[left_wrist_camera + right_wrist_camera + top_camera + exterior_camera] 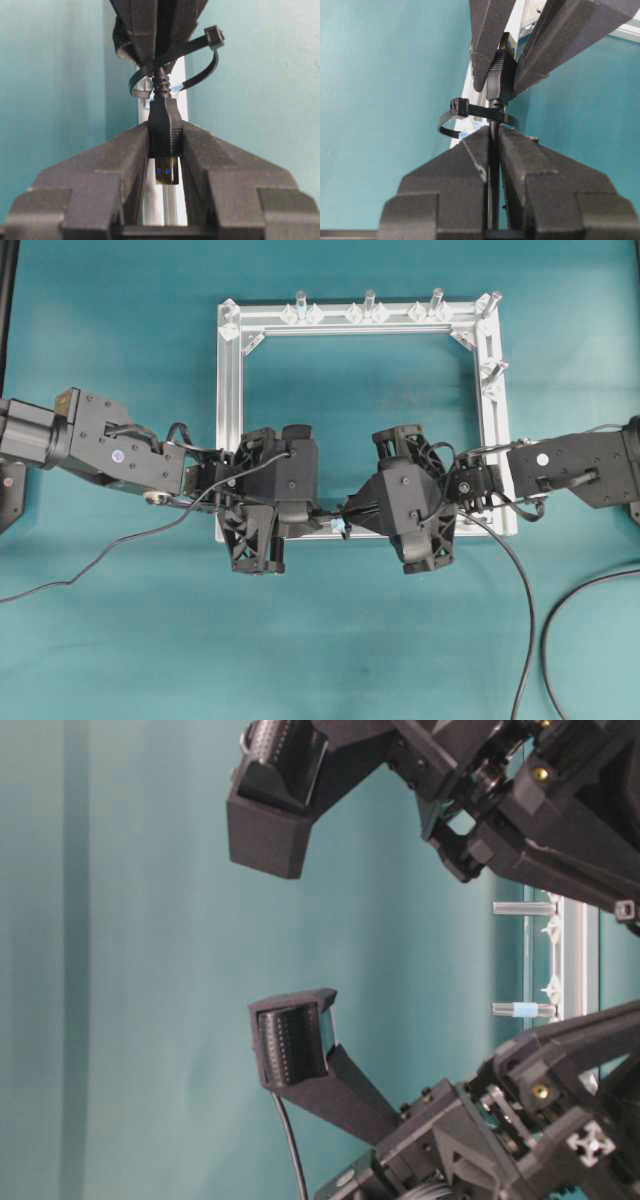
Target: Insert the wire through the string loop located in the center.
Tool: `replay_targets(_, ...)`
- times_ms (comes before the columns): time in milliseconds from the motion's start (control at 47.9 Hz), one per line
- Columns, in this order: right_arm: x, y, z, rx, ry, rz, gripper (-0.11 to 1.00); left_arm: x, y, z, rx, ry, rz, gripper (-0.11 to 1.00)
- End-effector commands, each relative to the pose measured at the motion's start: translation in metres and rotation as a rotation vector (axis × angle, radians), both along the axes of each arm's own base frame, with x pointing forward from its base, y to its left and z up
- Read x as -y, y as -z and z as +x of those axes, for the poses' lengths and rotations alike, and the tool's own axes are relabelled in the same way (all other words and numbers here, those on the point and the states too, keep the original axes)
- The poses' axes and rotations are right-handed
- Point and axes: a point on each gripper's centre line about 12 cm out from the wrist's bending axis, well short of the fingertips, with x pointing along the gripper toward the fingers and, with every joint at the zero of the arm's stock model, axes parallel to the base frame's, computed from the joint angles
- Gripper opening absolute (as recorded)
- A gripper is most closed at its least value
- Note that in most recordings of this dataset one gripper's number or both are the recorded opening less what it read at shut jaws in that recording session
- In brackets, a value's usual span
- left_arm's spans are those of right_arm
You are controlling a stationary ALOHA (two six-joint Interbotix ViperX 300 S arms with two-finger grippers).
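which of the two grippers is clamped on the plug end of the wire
The left gripper: its jaws pinch the wire's plug body, while the right gripper holds bare cable.

Middle of frame's near bar: crowded; the left gripper (300, 512) and right gripper (362, 510) met nose to nose over the string loop (172, 70), with the wire (164, 125) between them.
Inside the frame (229, 420): bare mat.
Far bar: upright pegs (369, 302) stood in a row.
Near right mat: loose cables (560, 625) trailed.
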Motion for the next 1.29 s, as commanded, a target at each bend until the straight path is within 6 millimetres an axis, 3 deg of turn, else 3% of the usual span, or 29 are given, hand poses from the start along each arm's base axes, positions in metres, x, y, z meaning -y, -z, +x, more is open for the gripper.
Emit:
replay_targets(0, -0.001, -0.01, 0.004, 0.036, -0.003, 0.004, 0.07, 0.001, -0.01, 0.003, 0.031, 0.001, -0.003, 0.19)
replay_targets(501, -0.001, -0.005, 0.001, 0.006, 0.003, 0.005, 0.09, 0.001, -0.011, 0.002, 0.032, 0.003, -0.003, 0.19)
replay_targets(543, 0.0, -0.005, 0.001, -0.001, 0.008, 0.008, 0.17, 0.001, -0.011, 0.002, 0.031, 0.003, -0.003, 0.19)
replay_targets(751, 0.0, -0.002, -0.002, -0.033, 0.015, 0.007, 0.75, 0.002, -0.012, 0.003, 0.035, 0.002, -0.004, 0.19)
replay_targets(1273, 0.001, -0.012, -0.006, -0.028, 0.018, 0.005, 0.75, 0.001, -0.011, 0.002, 0.024, 0.003, -0.003, 0.19)
